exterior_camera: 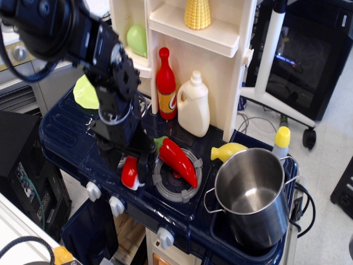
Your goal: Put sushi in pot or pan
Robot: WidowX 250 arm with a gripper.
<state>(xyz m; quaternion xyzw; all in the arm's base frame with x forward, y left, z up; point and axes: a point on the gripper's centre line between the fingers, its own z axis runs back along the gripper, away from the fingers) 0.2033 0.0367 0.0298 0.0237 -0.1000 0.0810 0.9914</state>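
1. Gripper point(129, 164) first: you have it low over the front left part of the dark blue stovetop point(60, 132), its black fingers on either side of the sushi point(130, 173). Whether they are actually pressing on it or only bracketing it, you cannot tell from this view.
2. Sushi sits near the front edge of the stovetop, just left of the middle burner point(175, 179); only its red top and a sliver of white show below the gripper.
3. Behind the arm, toward the back left corner, you can see part of a lime-green dish point(85, 94).
4. On the middle burner lies a red chili pepper point(176, 160), its green stem end just beside the gripper.
5. Along the back, against the cream shelf unit point(220, 38), stand a red bottle point(166, 85) and a white jug point(194, 105), side by side.
6. Further right lies a yellow squeeze bottle point(228, 150), close behind the pot.
7. At the front right corner stands the steel pot point(251, 193), upright, well apart from the sushi, nothing visible inside it.
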